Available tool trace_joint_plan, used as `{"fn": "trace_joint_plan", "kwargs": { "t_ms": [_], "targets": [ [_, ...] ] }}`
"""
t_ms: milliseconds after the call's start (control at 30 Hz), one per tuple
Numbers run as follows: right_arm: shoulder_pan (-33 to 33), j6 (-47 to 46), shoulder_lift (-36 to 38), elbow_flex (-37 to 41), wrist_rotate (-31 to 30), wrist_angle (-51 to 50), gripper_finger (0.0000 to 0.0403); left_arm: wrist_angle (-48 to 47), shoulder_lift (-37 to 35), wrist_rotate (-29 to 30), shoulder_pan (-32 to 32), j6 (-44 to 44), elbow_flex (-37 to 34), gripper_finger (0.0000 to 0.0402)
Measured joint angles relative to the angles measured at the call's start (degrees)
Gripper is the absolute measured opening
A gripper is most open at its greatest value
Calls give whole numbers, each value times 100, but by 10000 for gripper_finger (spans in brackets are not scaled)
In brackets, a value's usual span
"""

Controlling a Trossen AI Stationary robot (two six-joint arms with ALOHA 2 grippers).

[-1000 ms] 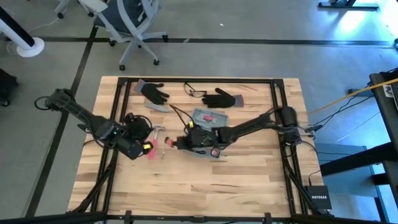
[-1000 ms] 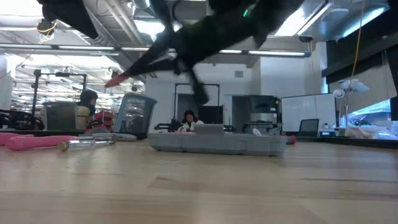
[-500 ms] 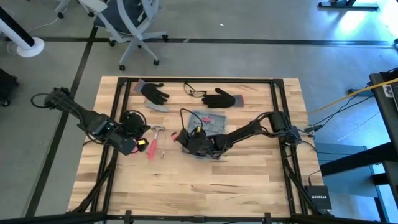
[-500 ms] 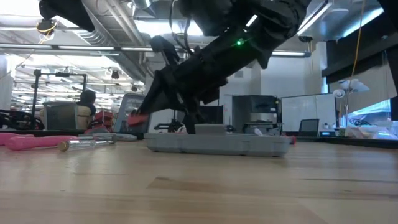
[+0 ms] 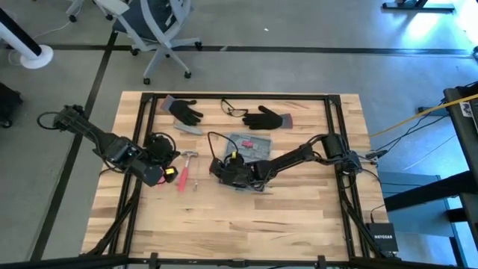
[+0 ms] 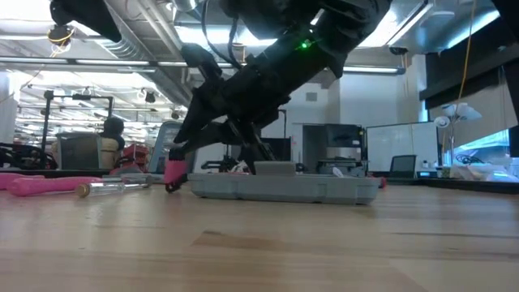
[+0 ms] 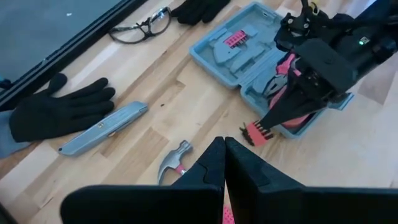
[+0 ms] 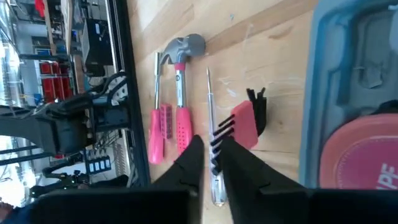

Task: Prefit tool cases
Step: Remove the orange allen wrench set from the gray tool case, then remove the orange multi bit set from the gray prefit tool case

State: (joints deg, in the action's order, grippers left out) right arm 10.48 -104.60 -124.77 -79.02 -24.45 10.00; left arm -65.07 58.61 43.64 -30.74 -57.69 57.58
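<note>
I have the right hand (image 5: 219, 169) low at the near-left corner of the open tool case (image 5: 250, 146), which lies mid-counter. Its fingers are slightly parted around the red bit holder (image 8: 244, 126) — it looks resting on the wood, so probably just let go. My left hand (image 7: 222, 163) is closed and empty, parked above the hammer (image 7: 173, 163), clear of the work.

We see the grey tool case (image 6: 284, 186) lying flat on the wooden bench (image 6: 259, 243). A dark arm slants down from above the case, its pincer (image 6: 180, 166) just beside the case's left end with a pink-red piece at its tip. Further left of the case lies a pink-handled tool (image 6: 57, 186). Behind the case, people sit at desks.
</note>
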Motion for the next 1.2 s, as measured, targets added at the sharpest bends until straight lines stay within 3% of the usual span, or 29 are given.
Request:
{"fn": "trace_joint_plan", "kwargs": {
  "t_ms": [200,300,567,800,900,1033,1100,1200],
  "targets": [
    [-40,194,0,0,66,13,124,-86,0,0,0,0,0,0],
    [-88,773,2,0,593,132,143,-88,0,0,0,-3,0,0],
    [-116,1919,9,0,2401,345,149,-238,0,0,0,-37,0,0],
    [-125,2359,71,0,3096,206,149,-331,0,0,0,-105,0,0],
    [-171,2894,361,4,3147,-249,148,-327,0,0,0,-122,0,0],
    [-264,4187,1223,1,2495,-1738,127,-326,0,2,0,-185,0,0],
    [-357,4766,1699,-3,2121,-2735,100,-308,6,2,2,-192,0,0],
    [-502,5410,2266,-4,1784,-4158,28,51,9,4,2,-310,-105,0]
  ]
}}
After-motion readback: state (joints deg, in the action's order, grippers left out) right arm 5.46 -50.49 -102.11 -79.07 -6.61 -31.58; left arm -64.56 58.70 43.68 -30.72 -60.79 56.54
